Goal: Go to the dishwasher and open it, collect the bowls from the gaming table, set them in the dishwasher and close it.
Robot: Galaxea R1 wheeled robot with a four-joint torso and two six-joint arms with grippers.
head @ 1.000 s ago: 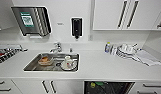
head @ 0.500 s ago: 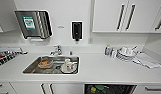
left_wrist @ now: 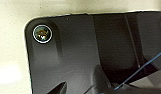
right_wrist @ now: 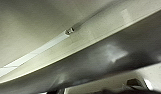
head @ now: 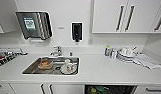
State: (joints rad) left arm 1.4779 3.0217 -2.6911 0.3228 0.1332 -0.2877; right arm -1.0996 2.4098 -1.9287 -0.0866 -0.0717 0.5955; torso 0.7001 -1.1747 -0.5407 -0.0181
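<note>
Facing sink counter [head: 101,72]; open dishwasher [head: 109,89] lying low, right of centre, green item showing inside; gripper states: cannot tell

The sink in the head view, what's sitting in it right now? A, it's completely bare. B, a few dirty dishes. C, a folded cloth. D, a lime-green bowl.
B: the steel sink holds dishes, one with brownish leftovers, while the folded cloth lies on the counter far to the side.
</note>
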